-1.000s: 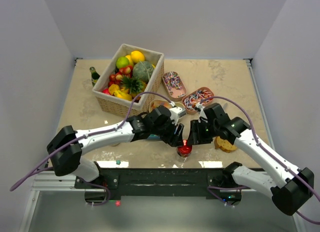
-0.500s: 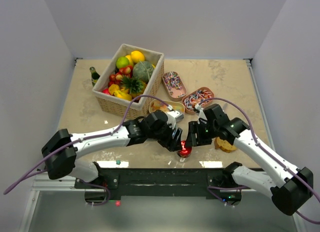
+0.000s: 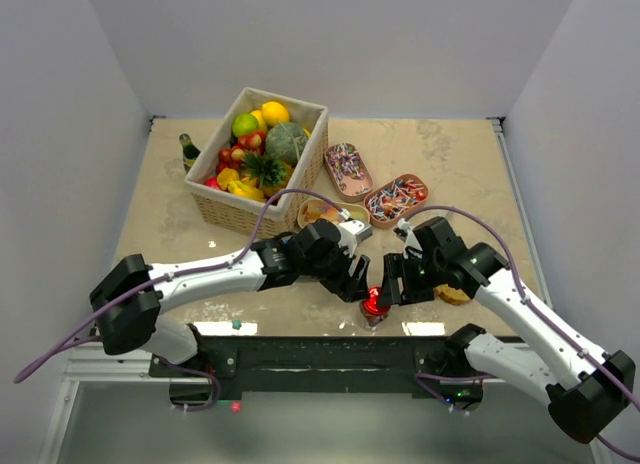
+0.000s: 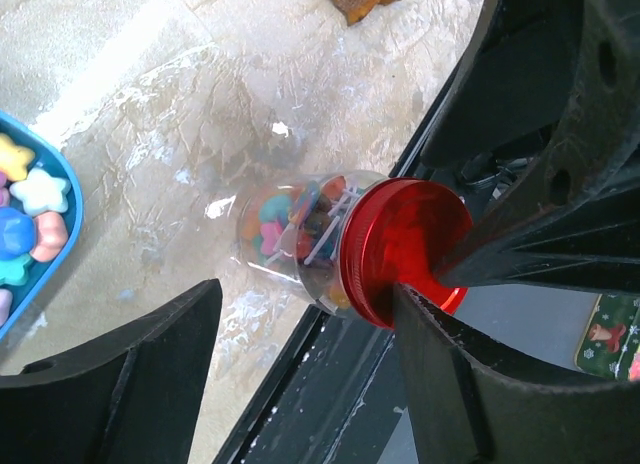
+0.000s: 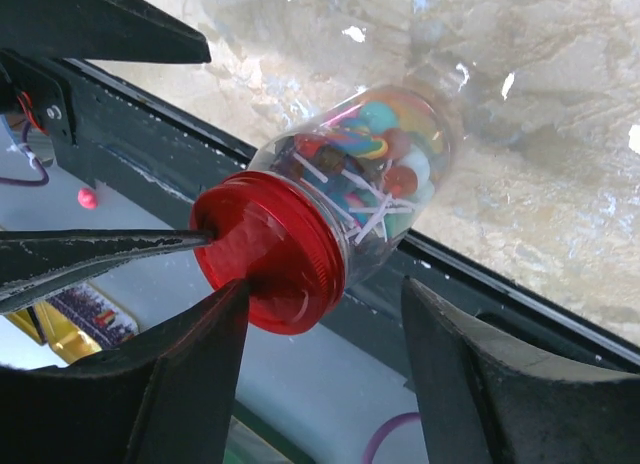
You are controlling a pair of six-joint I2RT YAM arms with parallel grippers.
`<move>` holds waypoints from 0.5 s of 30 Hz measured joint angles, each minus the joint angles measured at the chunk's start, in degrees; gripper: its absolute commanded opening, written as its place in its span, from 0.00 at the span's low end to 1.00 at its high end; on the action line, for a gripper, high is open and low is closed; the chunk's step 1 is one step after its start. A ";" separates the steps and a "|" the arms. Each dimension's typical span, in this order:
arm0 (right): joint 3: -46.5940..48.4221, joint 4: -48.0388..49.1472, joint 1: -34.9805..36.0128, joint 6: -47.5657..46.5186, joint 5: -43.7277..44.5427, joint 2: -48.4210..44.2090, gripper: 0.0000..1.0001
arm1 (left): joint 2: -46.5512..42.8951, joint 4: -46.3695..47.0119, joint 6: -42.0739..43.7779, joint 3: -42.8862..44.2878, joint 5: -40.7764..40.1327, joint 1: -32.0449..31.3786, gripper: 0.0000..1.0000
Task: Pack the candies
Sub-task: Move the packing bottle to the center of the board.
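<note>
Top view: the left gripper and right gripper flank a red-lidded jar at the near edge of the surface.

Left wrist view: the gripper is spread wide. One finger touches the lid. The candies fill the jar.

Right wrist view: the gripper is spread wide, with the lid against one finger.
</note>
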 measured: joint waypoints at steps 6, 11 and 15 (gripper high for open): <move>2.01 -4.09 0.00 -1.44 0.24 0.26 0.52 | 1.42 -0.50 0.02 1.60 -0.31 -0.33 0.73; 3.13 -6.56 0.00 -2.73 0.50 1.53 0.47 | 1.97 -1.01 0.02 2.40 -0.66 -1.09 0.75; 3.58 -7.15 0.00 -3.13 0.52 2.12 0.45 | 2.34 -1.73 0.31 3.13 -0.98 -2.93 0.77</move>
